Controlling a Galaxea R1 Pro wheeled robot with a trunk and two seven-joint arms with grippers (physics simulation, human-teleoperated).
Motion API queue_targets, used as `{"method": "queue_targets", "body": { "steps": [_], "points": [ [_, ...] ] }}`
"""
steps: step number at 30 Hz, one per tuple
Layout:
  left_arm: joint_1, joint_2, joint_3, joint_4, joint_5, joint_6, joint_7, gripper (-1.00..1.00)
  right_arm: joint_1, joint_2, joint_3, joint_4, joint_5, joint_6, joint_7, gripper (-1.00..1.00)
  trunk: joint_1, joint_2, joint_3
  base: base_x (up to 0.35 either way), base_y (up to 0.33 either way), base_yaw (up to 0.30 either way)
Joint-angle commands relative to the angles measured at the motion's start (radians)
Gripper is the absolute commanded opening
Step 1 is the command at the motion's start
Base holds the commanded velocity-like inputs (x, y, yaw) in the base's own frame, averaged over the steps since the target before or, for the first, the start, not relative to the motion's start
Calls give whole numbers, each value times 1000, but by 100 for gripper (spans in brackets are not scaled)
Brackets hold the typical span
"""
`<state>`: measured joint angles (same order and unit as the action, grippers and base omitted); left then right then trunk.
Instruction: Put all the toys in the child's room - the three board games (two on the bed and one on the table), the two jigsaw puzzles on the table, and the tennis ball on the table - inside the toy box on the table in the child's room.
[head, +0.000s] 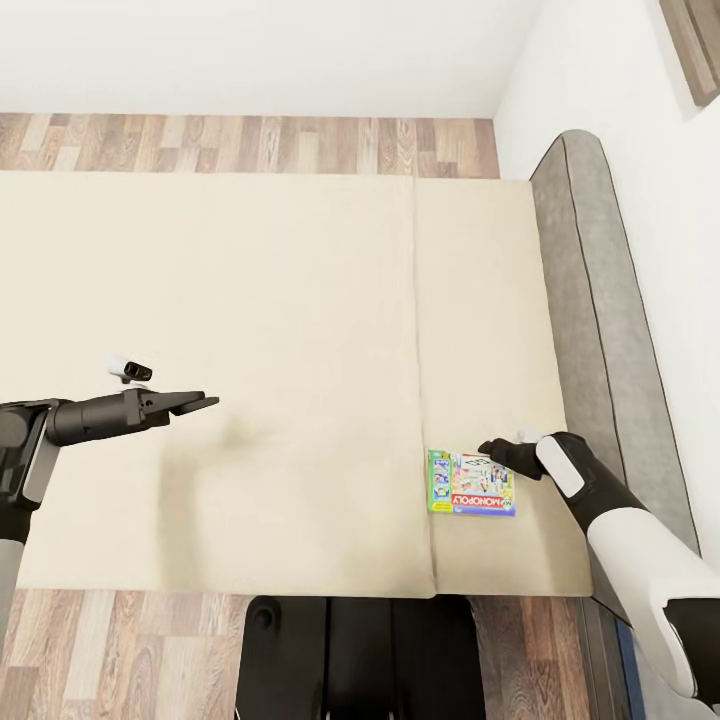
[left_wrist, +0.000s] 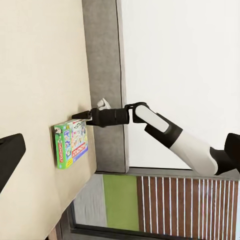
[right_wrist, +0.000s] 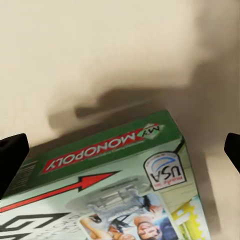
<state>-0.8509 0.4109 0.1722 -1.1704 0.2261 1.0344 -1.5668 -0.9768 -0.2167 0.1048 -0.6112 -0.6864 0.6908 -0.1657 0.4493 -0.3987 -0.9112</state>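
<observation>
Just right fingers (head: 497, 449) over board game (head: 471, 483), near bed (head: 250, 300) edge.

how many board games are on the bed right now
1. A Monopoly board game lies flat on the bed near the headboard, just under the right gripper. The rest of the mattress in the head view is bare.

the scene is evenly and brightly lit; soft blurred shadows are cast on the plain beige mattress (head: 280, 330), sharpest beside the green printed game box (right_wrist: 115, 185).
</observation>
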Motion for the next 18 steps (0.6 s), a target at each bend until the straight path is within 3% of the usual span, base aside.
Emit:
{"method": "queue_targets", "body": {
  "steps": [1,18],
  "points": [
    [0,0,0,0,-1,10,-4,100,0,-1,7,-1,-13,3,-8,100,1,-1,-1,0,0,0],
    [0,0,0,0,-1,10,-4,100,0,1,8,-1,-13,3,-8,100,1,-1,-1,0,0,0]
  ]
}}
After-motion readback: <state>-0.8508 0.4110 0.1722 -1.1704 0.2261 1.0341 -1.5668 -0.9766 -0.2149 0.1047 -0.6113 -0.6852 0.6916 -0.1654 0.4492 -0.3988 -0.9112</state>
